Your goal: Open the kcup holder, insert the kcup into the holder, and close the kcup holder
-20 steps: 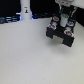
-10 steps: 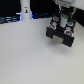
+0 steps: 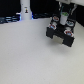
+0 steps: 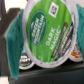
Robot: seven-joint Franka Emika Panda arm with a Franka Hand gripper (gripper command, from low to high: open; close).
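The kcup holder [image 3: 60,35] is a black boxy block at the exterior view's right, on the white table. My gripper [image 3: 61,23] hangs right over it, and a green spot at the fingers is the kcup [image 3: 56,21]. In the wrist view the kcup [image 4: 47,32] fills the frame: a green round lid with a pale rim and printed lettering. It is held between teal finger pads [image 4: 17,45], with a black part of the holder [image 4: 5,35] beside it. The gripper is shut on the kcup. I cannot tell whether the holder is open.
A white bottle-like post with a dark mark [image 3: 25,10] stands at the back, on the exterior view's left. Dark equipment with a blue light [image 3: 33,15] lines the far edge. The white table [image 3: 30,55] spreads in front.
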